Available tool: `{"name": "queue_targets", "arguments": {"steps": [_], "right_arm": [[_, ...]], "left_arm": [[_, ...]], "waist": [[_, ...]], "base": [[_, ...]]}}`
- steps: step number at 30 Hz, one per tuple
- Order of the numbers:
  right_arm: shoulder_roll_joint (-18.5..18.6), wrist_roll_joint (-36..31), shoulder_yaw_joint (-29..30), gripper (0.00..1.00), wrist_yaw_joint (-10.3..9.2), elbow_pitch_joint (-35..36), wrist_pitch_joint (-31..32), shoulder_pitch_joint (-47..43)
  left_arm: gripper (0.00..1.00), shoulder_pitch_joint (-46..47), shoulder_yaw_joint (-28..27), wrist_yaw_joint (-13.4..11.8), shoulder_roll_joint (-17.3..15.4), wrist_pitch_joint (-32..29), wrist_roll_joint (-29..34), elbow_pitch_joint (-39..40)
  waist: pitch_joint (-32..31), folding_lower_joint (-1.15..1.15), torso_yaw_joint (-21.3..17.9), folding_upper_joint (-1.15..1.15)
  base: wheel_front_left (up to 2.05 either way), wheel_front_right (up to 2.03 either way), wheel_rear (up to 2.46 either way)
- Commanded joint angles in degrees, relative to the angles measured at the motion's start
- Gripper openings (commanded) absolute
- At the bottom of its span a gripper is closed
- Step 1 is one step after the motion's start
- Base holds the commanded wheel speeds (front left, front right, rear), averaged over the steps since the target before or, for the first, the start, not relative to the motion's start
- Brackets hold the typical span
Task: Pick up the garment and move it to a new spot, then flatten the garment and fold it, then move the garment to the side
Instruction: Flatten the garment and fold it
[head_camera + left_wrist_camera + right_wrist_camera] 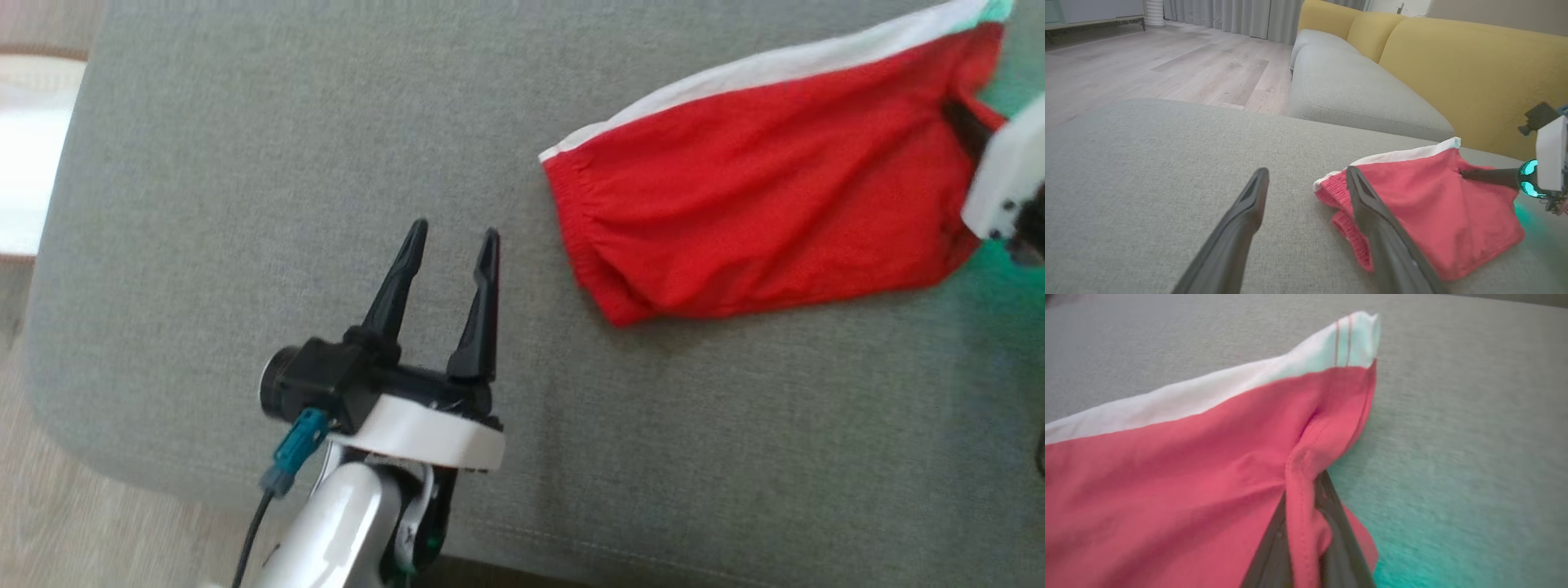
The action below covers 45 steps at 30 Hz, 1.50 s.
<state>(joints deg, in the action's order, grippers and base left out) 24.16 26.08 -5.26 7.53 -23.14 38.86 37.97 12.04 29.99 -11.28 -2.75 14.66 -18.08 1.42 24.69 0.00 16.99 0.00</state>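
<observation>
garment (759,196), red with a white band along its far edge, lying loosely rumpled on a grey seat cushion (245,204), toward the robot's right in the head view. the left gripper (453,237) hovers over bare cushion near the garment's gathered elastic end but apart from it. its two dark prongs are spread wide with nothing between them. the right gripper (967,131) sits at the garment's opposite end, at the picture's right edge, behind a blurred white wrist housing (1008,171).

the right wrist view shows what the head view cannot. the two dark fingers (1339,539) are pinched tight on a raised ridge of red hem, with the cloth pulled up into a fold between them. thin red stripes mark the corner of the white band, and a teal glow (1433,547) falls on the cushion beside the grip.

the left wrist view adds the room: a yellow sofa back (1453,69) behind the cushion, another grey seat (1355,94) farther along, a pale wood floor (1167,61) and grey curtains (1241,16). here the garment lies just past the left gripper's right-hand prong, with the right gripper entering its far side.
</observation>
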Motion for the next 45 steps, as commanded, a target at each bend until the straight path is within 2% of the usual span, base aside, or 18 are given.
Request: {"name": "queue_targets", "arguments": {"steps": [1,4,9,12,15,19,25,32,40,42,43,44,45], "right_arm": [[0.62,0.35,2.29,0.00,-0.04,1.07,-1.66,-1.34],[1.17,0.00,4.60,0.00,-0.04,0.41,-3.11,-2.37],[3.66,-2.13,11.70,0.00,-0.04,-1.39,-6.40,-5.08],[4.65,-3.73,14.83,0.00,-0.04,-0.62,-7.29,-6.25],[4.58,-4.71,15.47,0.00,-0.04,1.93,-7.08,-6.68],[2.49,-4.06,11.49,0.00,-0.04,7.34,-5.77,-7.00],[-2.57,-2.84,1.51,0.00,-0.04,12.94,-1.96,-7.31],[-9.59,-3.73,-6.32,0.00,-0.04,8.78,-3.56,-6.62],[-13.54,-5.33,-7.59,0.00,-0.04,4.28,-7.69,-5.80],[-14.40,-6.39,-7.22,0.48,-0.04,3.18,-8.99,-5.66],[-14.81,-6.76,-7.48,0.95,-0.04,2.75,-9.57,-5.64],[-15.28,-6.96,-7.77,1.00,-0.04,2.39,-10.13,-5.68],[-15.75,-7.08,-8.11,1.00,-0.04,2.11,-10.69,-5.70]], "left_arm": [[1.00,-1.25,-2.87,0.66,-0.14,0.33,0.88,1.17],[1.00,-2.55,-3.85,1.32,-0.14,0.33,1.27,0.69],[1.00,-5.74,-6.00,3.01,-0.13,0.33,1.85,-0.26],[1.00,-7.11,-6.83,3.40,-0.13,0.33,1.39,-0.35],[1.00,-8.09,-7.06,3.48,-0.13,0.33,0.70,-0.42],[1.00,-8.83,-6.47,3.61,-0.13,0.34,-0.37,-0.69],[1.00,-8.04,-5.43,3.98,-0.13,0.34,-1.22,-1.48],[1.00,-6.92,-4.80,4.23,-0.13,0.34,-1.61,-2.92],[1.00,-7.93,-5.03,3.63,-0.13,0.34,-1.81,-3.68],[1.00,-8.17,-4.78,3.56,-0.13,0.34,-1.97,-3.83],[1.00,-8.25,-4.64,3.54,-0.13,0.34,-2.05,-3.89],[1.00,-8.28,-4.53,3.54,-0.13,0.34,-2.10,-3.95],[1.00,-8.28,-4.46,3.54,-0.13,0.34,-2.09,-4.04]], "waist": [[-2.04,0.00,-1.32,0.00],[-3.33,0.00,-1.91,0.00],[-6.05,0.00,-2.38,0.00],[-6.87,0.00,-2.20,0.00],[-7.43,0.00,-2.05,0.00],[-7.68,0.00,-1.95,0.00],[-7.20,0.00,-1.07,0.00],[-7.06,0.00,0.90,0.00],[-8.22,0.00,1.52,0.00],[-8.46,0.00,1.29,0.00],[-8.59,0.00,1.13,0.00],[-8.71,0.00,0.92,0.00],[-8.78,0.00,0.69,0.00]], "base": [[0.00,0.00,0.00],[0.00,0.00,0.00],[0.00,0.00,0.00],[0.00,0.00,0.00],[0.00,0.00,0.00],[0.00,0.00,0.00],[0.00,0.00,0.00],[0.00,0.00,0.00],[0.00,0.00,0.00],[0.00,0.00,0.00],[0.00,0.00,0.00],[0.00,0.00,0.00],[0.00,0.00,0.00]]}}
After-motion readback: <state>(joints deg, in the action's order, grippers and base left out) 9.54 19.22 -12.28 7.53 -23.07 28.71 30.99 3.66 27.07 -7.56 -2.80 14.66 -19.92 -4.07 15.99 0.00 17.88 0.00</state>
